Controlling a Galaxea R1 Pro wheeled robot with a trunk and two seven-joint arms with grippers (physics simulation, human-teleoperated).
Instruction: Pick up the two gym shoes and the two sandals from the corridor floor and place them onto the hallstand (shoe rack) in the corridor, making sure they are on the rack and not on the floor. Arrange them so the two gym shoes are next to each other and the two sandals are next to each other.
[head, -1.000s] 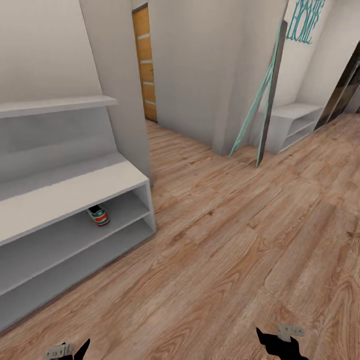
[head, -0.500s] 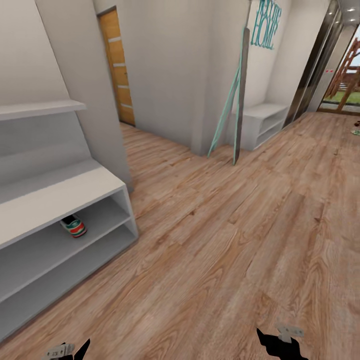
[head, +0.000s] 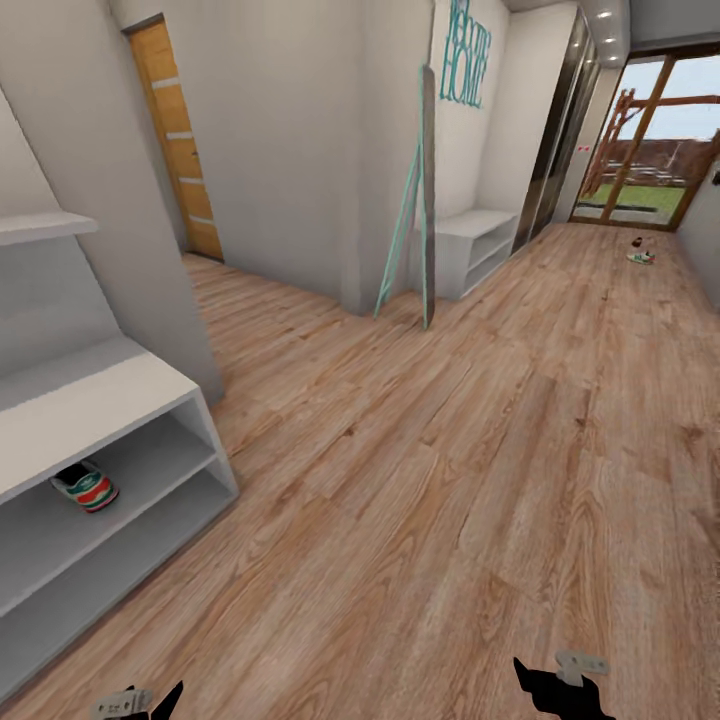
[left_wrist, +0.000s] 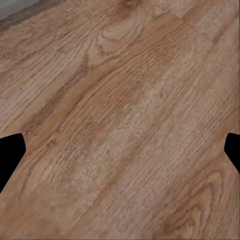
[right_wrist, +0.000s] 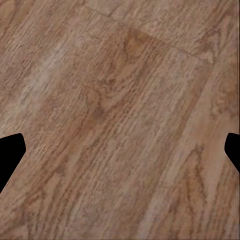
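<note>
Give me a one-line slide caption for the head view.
One sneaker sits on the white shoe rack at left; more footwear lies far down the wood floor near the glass door.

Gym shoe (head: 84, 487) on hallstand (head: 95, 400) shelf; another shoe (head: 640, 257) far down corridor floor (head: 450, 480).

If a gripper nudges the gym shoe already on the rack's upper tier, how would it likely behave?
The gym shoe rests flat on its sole on the hallstand tier, so it would probably slide rather than roll or tip. Its soft-looking laced upper likely gives under a pinch. It looks light for its size, though the view is too distant to be sure.
</note>
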